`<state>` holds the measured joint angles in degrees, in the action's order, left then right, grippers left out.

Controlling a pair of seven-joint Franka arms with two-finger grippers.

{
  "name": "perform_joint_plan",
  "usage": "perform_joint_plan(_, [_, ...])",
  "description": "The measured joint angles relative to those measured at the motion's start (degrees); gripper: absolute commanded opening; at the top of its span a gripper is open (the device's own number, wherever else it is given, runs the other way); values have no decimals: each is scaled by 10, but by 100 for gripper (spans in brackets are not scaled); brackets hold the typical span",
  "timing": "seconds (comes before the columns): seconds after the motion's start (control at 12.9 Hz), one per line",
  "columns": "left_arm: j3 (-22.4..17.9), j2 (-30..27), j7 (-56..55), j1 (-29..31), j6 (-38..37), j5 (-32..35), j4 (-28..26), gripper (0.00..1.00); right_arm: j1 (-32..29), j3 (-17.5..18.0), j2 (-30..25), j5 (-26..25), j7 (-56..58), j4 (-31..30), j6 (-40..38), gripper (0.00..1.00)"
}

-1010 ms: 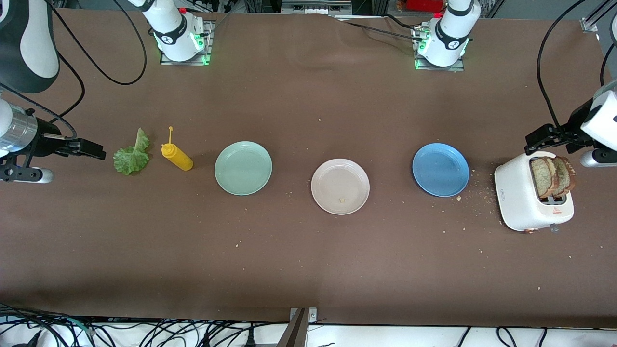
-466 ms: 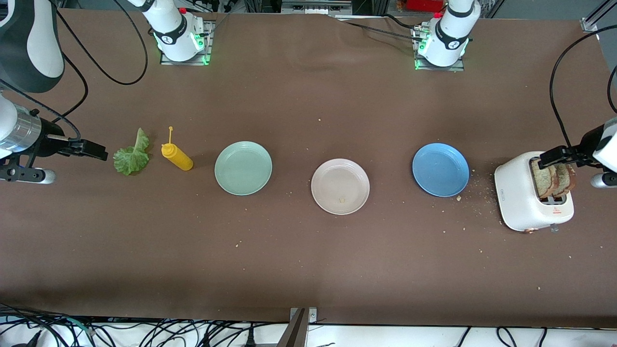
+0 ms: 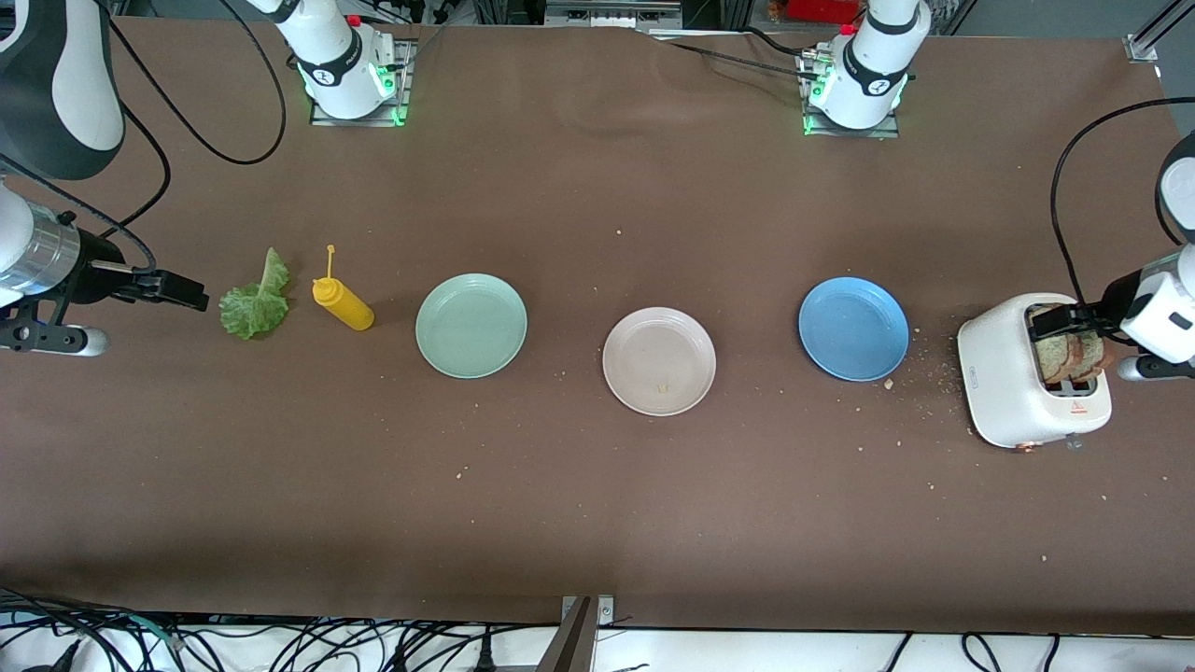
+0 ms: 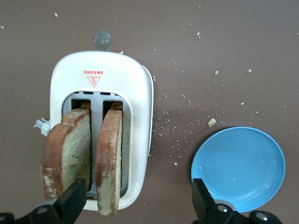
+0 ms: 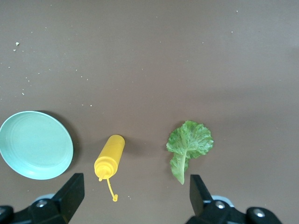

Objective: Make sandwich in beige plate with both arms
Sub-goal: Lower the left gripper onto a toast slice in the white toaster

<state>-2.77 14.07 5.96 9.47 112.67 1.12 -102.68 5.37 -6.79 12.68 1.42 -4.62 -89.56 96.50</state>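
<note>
Left gripper [image 3: 1053, 320] hangs open over the white toaster [image 3: 1004, 387], where two bread slices [image 4: 86, 156] stand upright in the slots, while the right gripper [image 3: 187, 292] waits open just beside the lettuce leaf [image 3: 253, 301] at the right arm's end of the counter [image 3: 597, 504]. Three plates lie in a row on the crumb-strewn brown counter: the mint-green plate [image 3: 470, 325], the beige plate [image 3: 658, 360] in the middle holding only a crumb, and the blue plate [image 3: 852, 328] near the toaster. One yellow squeeze bottle [image 3: 343, 303] lies between the lettuce leaf and the mint-green plate, and cables [image 3: 280, 644] trail along the counter's near edge.
</note>
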Motion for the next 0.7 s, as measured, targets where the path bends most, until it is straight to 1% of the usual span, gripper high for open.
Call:
perform_joint_plan(0.31, [0,14,0,11,12,0,-10,100,0,0,0,0,0,0,0,100])
perform_joint_plan(0.39, [0,17,0,13,13,0,-10,95,0,0,0,0,0,0,0,100])
perform_joint_plan(0.47, [0,20,0,16,14,0,-10,81,0,0,0,0,0,0,0,100])
perform_joint_plan(0.54, [0,23,0,18,15,0,-10,64,0,0,0,0,0,0,0,100])
perform_joint_plan(0.7, [0,27,0,19,15,0,-10,24,0,0,0,0,0,0,0,100])
